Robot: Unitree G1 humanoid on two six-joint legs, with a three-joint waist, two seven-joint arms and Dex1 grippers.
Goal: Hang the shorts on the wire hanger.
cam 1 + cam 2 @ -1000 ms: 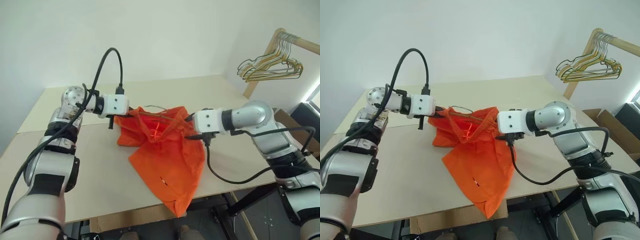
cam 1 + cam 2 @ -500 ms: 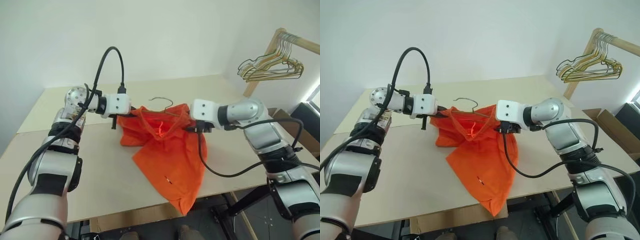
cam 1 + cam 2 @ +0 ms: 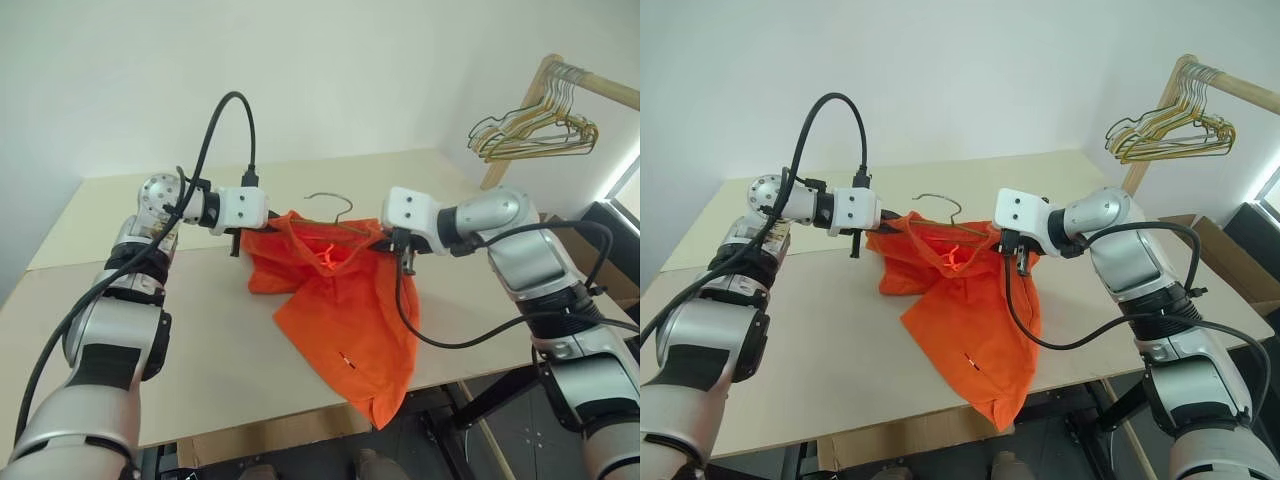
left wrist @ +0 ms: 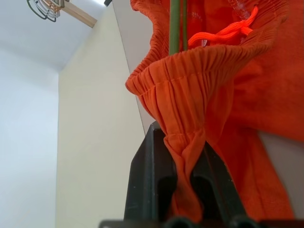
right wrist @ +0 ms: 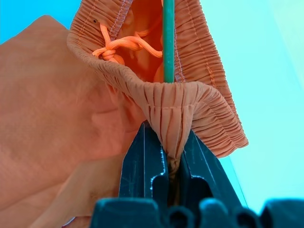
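The orange shorts (image 3: 340, 290) hang stretched between my two grippers above the table, one leg drooping over the front edge. My left gripper (image 3: 250, 228) is shut on the left end of the gathered waistband (image 4: 190, 76). My right gripper (image 3: 384, 238) is shut on the waistband's right end (image 5: 175, 109). The wire hanger sits inside the waistband opening. Its hook (image 3: 335, 198) pokes up above the fabric, and its thin wire (image 5: 168, 42) runs between the two waistband layers; the rest is hidden by cloth. The tied drawstring (image 5: 121, 46) lies inside the opening.
A light wooden table (image 3: 200, 340) lies under the shorts. At the back right a wooden rack (image 3: 575, 80) carries a bunch of gold and green wire hangers (image 3: 530, 135). A cardboard box (image 3: 1220, 255) stands on the floor to the right.
My right gripper has rolled and closed on the right end of the waistband. The hanger's hook now stands up above the shorts. My left gripper keeps its grip.
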